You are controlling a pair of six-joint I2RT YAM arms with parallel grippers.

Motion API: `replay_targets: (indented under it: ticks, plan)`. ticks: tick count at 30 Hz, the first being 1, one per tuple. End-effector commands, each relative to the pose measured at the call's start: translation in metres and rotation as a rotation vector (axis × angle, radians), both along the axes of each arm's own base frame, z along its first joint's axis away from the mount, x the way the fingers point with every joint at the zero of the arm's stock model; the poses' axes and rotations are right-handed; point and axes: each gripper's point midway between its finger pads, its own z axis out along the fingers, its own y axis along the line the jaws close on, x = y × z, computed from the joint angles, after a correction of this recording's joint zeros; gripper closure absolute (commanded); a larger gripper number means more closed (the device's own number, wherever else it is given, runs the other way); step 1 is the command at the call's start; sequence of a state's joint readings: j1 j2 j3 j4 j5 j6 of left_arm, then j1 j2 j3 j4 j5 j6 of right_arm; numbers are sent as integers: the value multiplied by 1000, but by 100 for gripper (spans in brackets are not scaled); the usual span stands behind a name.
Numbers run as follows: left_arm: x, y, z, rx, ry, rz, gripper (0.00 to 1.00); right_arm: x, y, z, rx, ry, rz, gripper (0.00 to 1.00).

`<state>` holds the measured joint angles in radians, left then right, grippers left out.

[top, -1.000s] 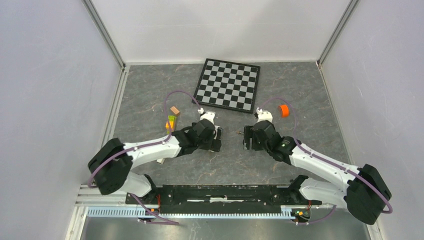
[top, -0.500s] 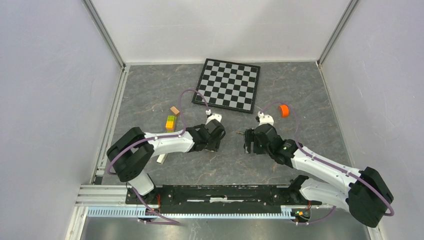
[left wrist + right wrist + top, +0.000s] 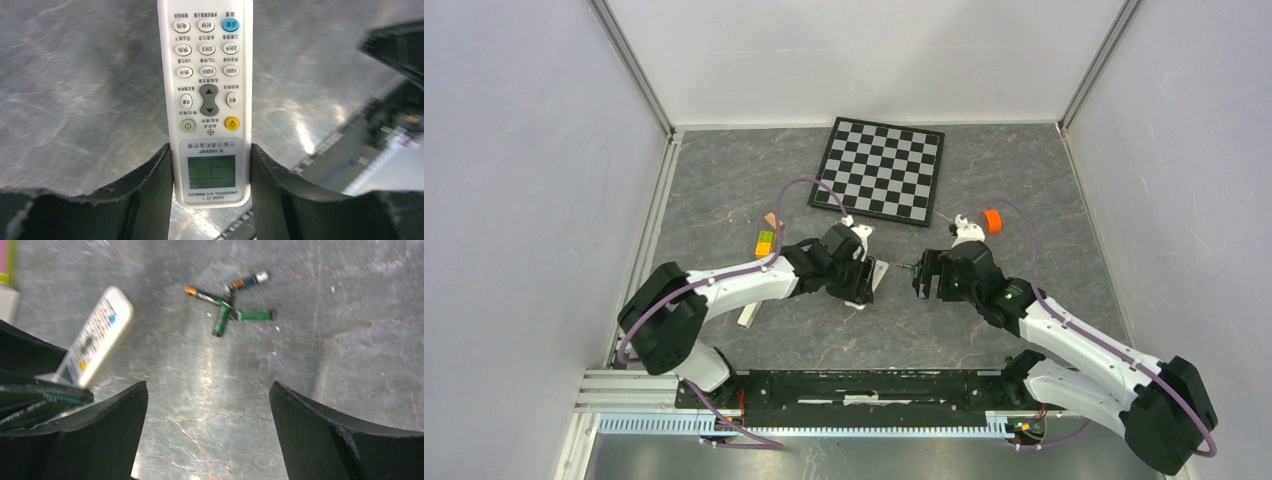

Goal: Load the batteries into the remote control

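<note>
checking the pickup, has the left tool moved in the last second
Yes: the left tool has shifted slightly right, away from the coloured blocks, and grips the remote control.

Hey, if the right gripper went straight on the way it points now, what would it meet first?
Probably the batteries, heaped on the table just ahead of the open right gripper. Depth is unclear, so it might touch the table first.

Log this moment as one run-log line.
left end effector: shut on remote control, screen end | right end effector: open, near batteries | batteries: loose on table
</note>
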<state>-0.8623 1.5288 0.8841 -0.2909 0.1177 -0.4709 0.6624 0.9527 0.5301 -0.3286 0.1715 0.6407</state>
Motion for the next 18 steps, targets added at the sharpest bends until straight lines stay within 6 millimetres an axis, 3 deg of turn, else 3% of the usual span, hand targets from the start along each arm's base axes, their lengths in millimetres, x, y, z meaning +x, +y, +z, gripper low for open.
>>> replay_targets:
  ticks: [1,7,10,13,18]
  plan:
    - [-19,-33,79,-325,42,-214,98,20,34,69,241,-146,73,3]
    - [-16,-35,143,-578,156,-186,98,24,60,134,593,-230,54,2]
    - [-18,-39,168,-669,180,-184,98,25,67,154,753,-235,19,2]
    - [-22,-43,185,-735,213,-189,98,26,76,158,811,-192,23,2]
    - [-21,-48,214,-840,189,-196,98,21,88,144,869,-80,30,2]
